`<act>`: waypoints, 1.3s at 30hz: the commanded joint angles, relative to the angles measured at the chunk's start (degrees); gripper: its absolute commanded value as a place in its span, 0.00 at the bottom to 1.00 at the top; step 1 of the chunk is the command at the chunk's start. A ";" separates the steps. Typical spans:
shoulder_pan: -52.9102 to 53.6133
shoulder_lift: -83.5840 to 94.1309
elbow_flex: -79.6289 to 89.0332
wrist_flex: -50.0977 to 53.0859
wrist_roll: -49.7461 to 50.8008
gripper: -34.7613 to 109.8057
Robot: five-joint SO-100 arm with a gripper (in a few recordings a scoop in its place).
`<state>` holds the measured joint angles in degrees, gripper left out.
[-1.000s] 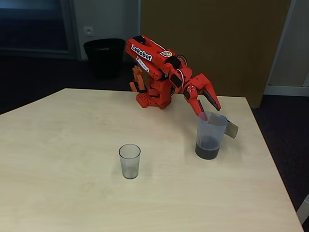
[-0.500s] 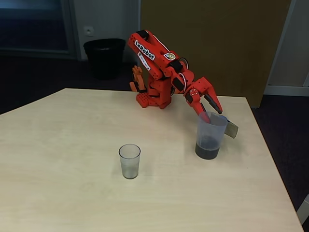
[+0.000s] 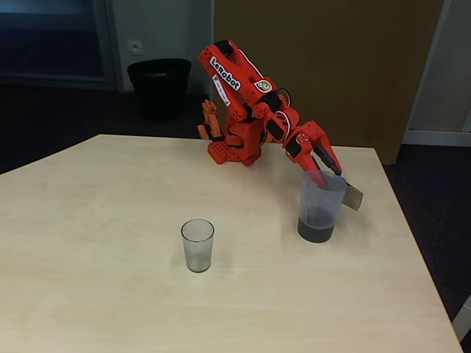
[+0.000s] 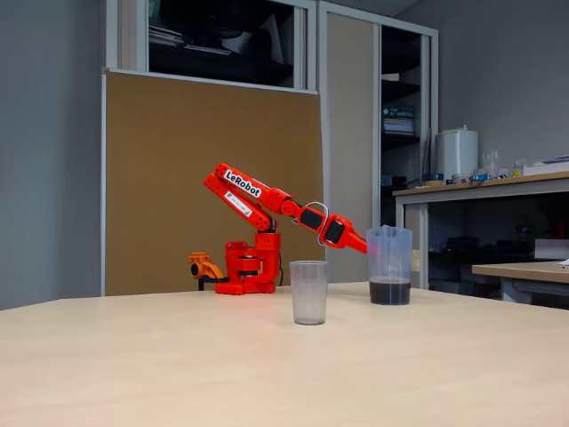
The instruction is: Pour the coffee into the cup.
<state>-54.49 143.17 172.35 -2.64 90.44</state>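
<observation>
Red arm [image 3: 250,95] reaches from upper centre | gripper [image 3: 324,175] at jug [image 3: 321,206] rim, right | coffee [image 3: 316,232] inside | cup [image 3: 197,245] lower centre

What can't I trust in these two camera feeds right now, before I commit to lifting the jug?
- Gripper contact: in both fixed views the fingertips sit at the jug rim; whether they pinch the wall or handle cannot be told.
- Fingertips: the jug hides them from the low side camera.
- Cup contents: too small and hazy to judge.
- Coffee: its exact level blurs through the plastic.
</observation>
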 commanded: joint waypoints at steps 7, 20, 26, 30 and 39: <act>-0.18 -4.92 -3.69 -7.82 -1.23 0.39; 1.76 -19.25 -7.65 -20.30 -1.05 0.38; 2.55 -25.22 -8.44 -26.10 -1.58 0.38; 3.16 -27.42 -9.05 -27.60 -2.72 0.38; 4.22 -32.26 -11.69 -31.03 -4.48 0.38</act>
<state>-50.36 111.53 163.12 -32.08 85.87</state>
